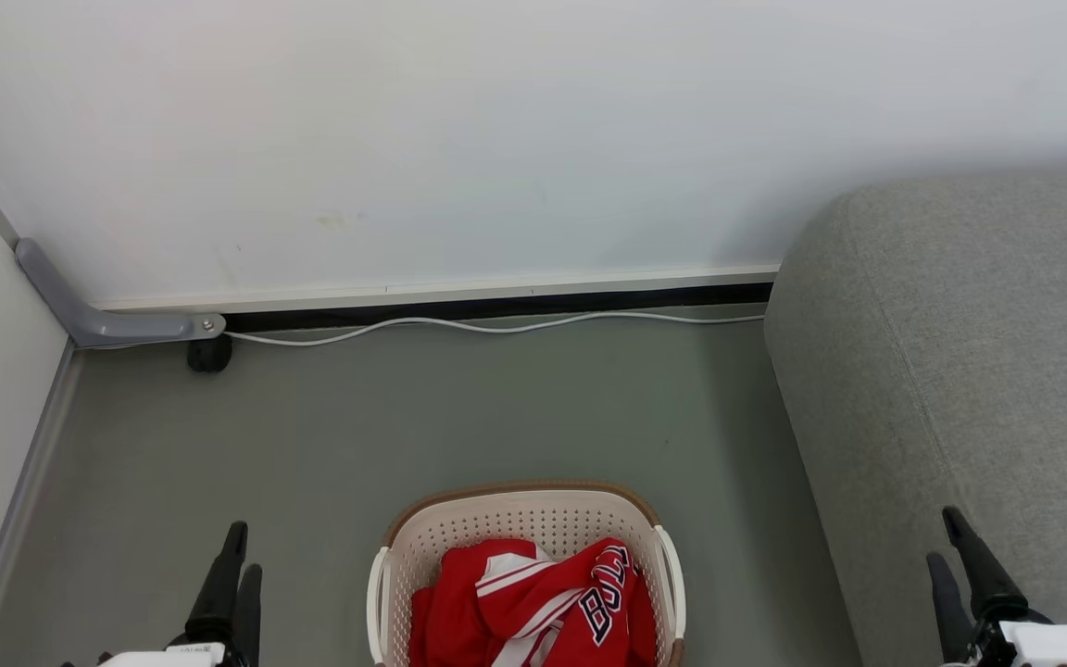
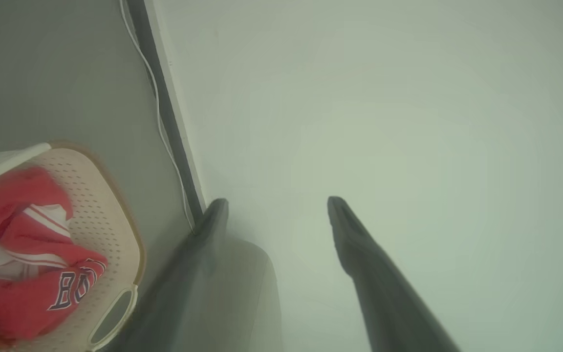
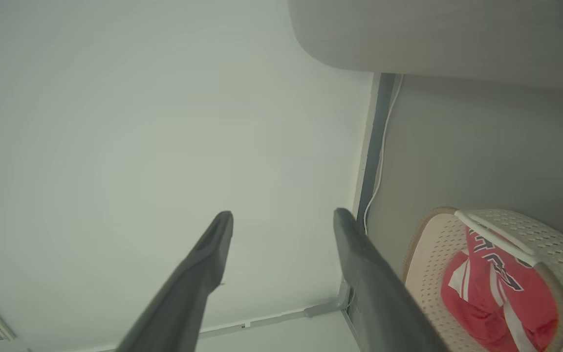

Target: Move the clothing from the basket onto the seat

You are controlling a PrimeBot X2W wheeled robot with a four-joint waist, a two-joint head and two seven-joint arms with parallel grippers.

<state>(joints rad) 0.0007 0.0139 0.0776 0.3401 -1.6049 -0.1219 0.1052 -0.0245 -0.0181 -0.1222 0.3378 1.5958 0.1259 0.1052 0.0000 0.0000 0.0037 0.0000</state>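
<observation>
The cream basket [image 1: 459, 533] with a brown rim stands on the floor at the bottom centre, holding the crumpled red clothing [image 1: 533, 602] with white stripes and navy letters. The basket [image 2: 110, 230] and clothing [image 2: 22, 254] also appear in the left wrist view, and the basket [image 3: 521, 225] with its clothing [image 3: 496, 288] in the right wrist view. My left gripper [image 1: 239, 547] stands open to the basket's left, and its fingers hold nothing. My right gripper [image 1: 946, 533] is open in front of the grey seat [image 1: 969, 352], right of the basket.
A white wall [image 1: 496, 139] runs behind, with a dark baseboard and a white cable [image 1: 496, 324] along the floor. A grey bracket [image 1: 98, 320] and black caster [image 1: 209, 354] sit in the left corner. Green-grey floor [image 1: 459, 408] lies between basket and wall.
</observation>
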